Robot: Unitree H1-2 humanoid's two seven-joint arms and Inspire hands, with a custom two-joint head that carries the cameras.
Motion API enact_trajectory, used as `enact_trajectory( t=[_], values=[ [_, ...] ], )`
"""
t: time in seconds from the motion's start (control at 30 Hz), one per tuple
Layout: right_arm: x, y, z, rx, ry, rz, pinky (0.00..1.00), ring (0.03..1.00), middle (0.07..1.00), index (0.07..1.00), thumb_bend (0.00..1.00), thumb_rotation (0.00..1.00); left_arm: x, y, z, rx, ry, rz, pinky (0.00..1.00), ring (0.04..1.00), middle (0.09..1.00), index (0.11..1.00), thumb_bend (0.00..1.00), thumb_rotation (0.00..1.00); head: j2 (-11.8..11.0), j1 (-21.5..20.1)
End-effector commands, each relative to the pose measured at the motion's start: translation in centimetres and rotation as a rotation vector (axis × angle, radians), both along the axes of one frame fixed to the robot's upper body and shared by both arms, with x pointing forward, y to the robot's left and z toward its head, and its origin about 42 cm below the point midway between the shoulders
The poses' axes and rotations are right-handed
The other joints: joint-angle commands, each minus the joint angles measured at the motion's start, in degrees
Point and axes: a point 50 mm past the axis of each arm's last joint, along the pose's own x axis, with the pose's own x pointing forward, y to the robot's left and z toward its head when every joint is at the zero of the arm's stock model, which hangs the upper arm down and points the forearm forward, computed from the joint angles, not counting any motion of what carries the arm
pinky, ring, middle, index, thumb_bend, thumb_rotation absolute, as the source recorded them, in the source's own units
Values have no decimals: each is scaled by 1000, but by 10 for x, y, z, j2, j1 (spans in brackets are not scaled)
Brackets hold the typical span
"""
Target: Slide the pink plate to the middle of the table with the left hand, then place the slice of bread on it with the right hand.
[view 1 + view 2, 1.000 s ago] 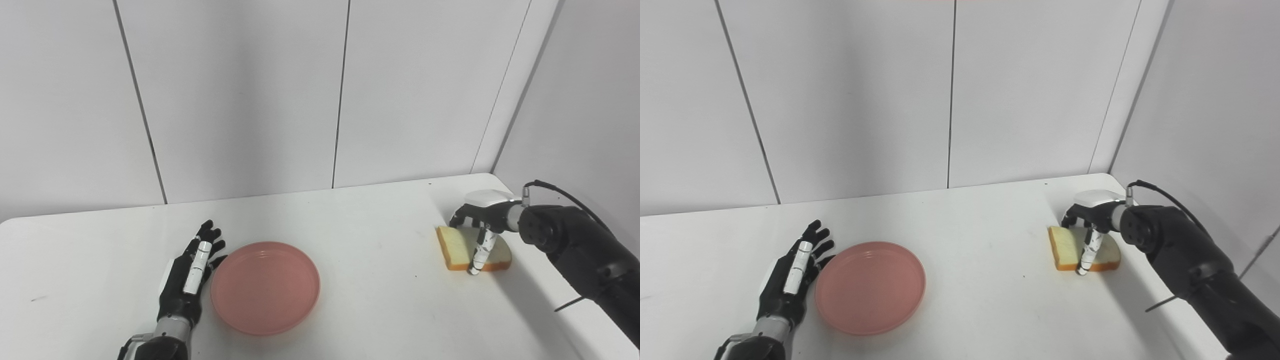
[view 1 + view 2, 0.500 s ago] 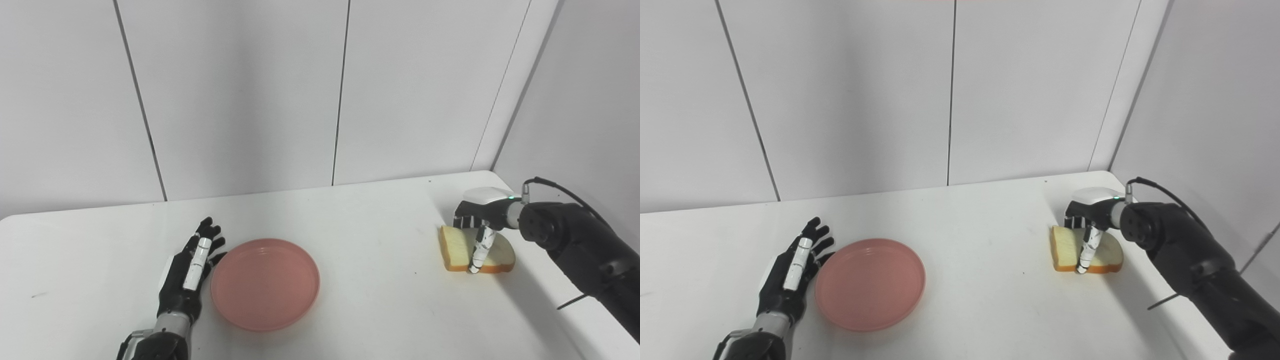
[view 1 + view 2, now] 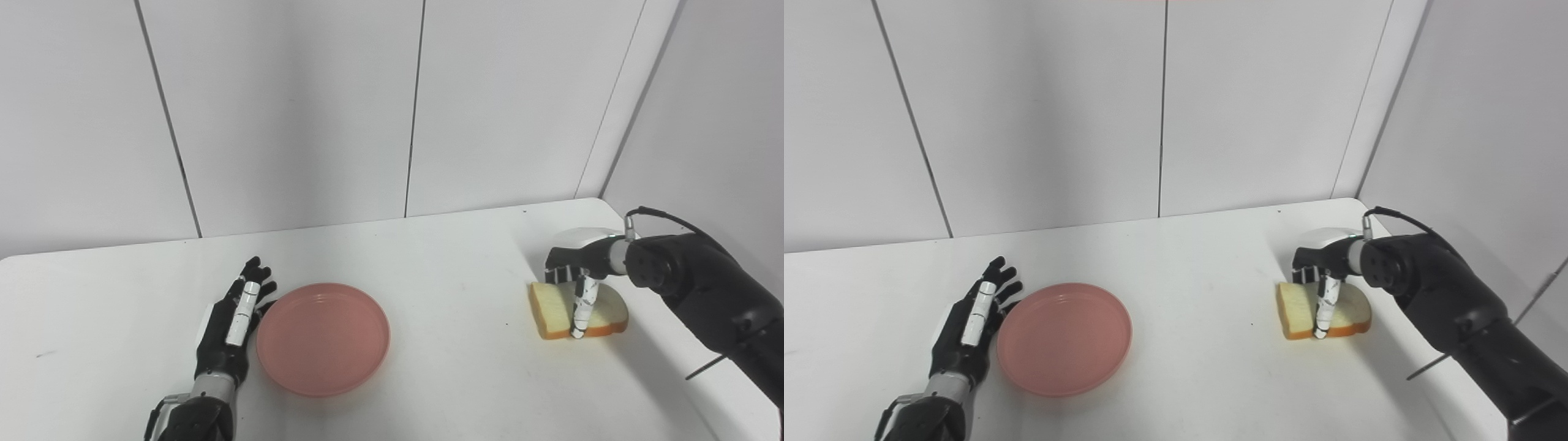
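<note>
Two hands at the table (image 3: 429, 257), plate and bread apart.
Left hand (image 3: 229, 324) is turned on its side, fingers spread, holding nothing, just left of the plate (image 3: 323, 337) and against its rim. Bread (image 3: 554, 306) lies well right of the plate; right hand (image 3: 576, 272) is clamped on it, thumb across its near edge.

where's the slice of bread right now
The slice of bread lies on the table's right side near the wall, far from the pink plate, with the right hand closing around it.
</note>
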Motion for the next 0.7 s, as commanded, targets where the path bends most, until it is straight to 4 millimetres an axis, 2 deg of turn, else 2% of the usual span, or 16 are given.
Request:
enact_trajectory(
  t=[0.0,0.07,0.33,0.67],
  values=[
    [9,7,48,-16,-99,51,486,538,617,676,707,370,1,-7,5,-1,-8,-9,769,873,905,893,821,825,0,4],
    [12,13,58,-7,-106,70,484,536,614,699,731,388,0,-9,4,-4,-8,-8,771,874,907,897,821,825,0,7],
    [21,49,87,3,-136,142,436,496,575,686,736,399,0,-17,3,-13,-8,-10,780,881,911,894,845,809,1,32],
    [35,112,110,10,-205,359,400,472,564,696,731,400,1,-33,-2,-29,3,-4,775,888,916,876,940,780,-1,77]
  ],
)
